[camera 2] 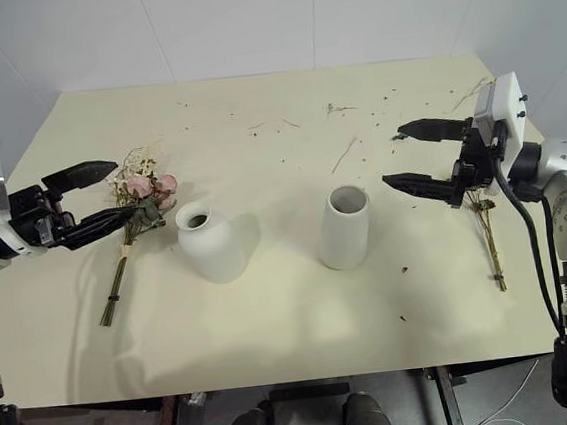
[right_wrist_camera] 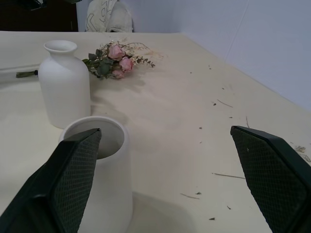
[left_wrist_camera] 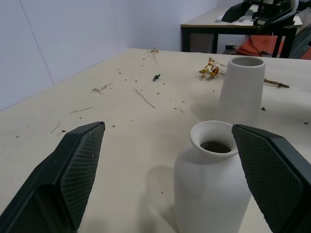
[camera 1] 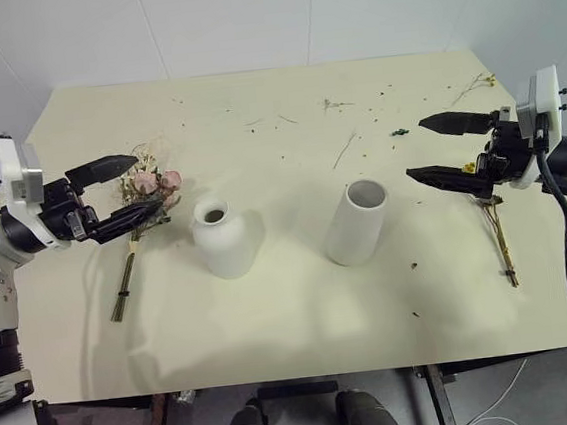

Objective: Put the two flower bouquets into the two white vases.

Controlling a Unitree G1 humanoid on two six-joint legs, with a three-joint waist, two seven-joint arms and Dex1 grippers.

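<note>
Pink-rose bouquet point(camera 1: 142, 221) lies flat at frame left, blooms toward top, stems running down-left. Yellow bouquet point(camera 1: 493, 220) lies at right, stems pointing down. Squat vase point(camera 1: 222, 238) & cylinder vase point(camera 1: 357, 222) stand upright in centre. L gripper point(camera 1: 121, 195) and R gripper point(camera 1: 436, 148) both spread wide, holding nothing.

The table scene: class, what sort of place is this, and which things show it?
Probably a plain indoor lab or test room: a bare cream table set against blank white walls, two white vases staged on it, and another desk behind.
</note>
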